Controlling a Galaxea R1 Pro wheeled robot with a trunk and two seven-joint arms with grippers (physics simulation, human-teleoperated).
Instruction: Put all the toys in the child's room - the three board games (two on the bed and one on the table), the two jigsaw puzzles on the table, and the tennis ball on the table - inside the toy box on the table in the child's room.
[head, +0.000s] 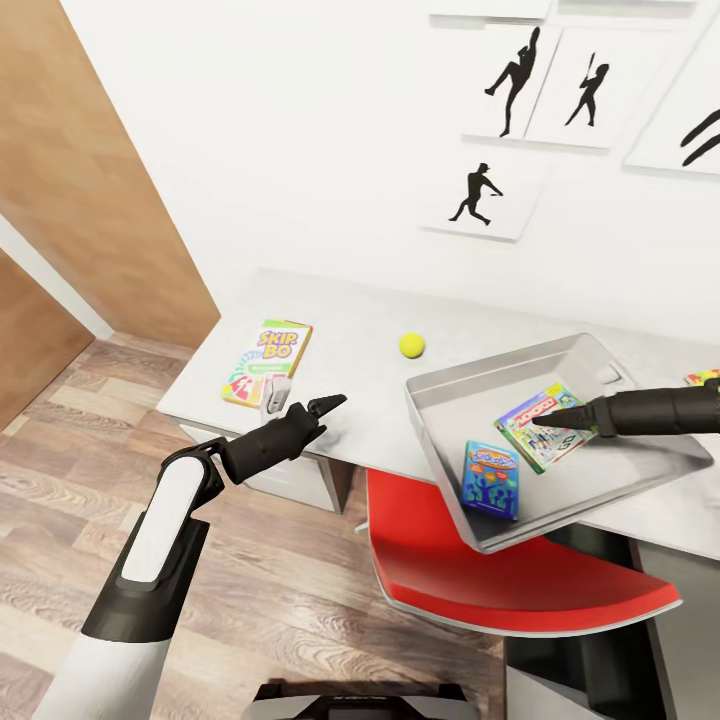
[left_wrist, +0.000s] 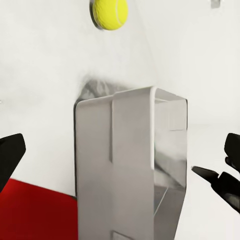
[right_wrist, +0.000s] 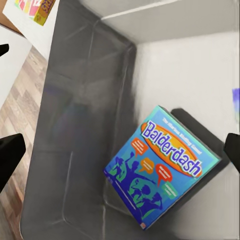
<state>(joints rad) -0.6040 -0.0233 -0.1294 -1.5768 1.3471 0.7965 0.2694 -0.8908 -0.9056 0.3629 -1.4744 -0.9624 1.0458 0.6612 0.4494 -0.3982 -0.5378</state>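
Left gripper (head: 322, 407) hangs open and empty over the pale grey-white desk top (head: 350, 370), just beside the flat yellow-and-red Skip-Bo card box (head: 267, 361); right gripper (head: 556, 419) is over the light grey toy box (head: 440, 440), state unclear. Toy box already holds a blue Balderdash box (head: 491, 479) and another game. Skip-Bo looks light, stiff, slick, so pinch across a long edge; yellow-green tennis ball (head: 411, 345) will likely roll.

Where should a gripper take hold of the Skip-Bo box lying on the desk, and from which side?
The Skip-Bo box lies flat on the table, so probably come from above and pinch across its two long edges. The left gripper is nearest.
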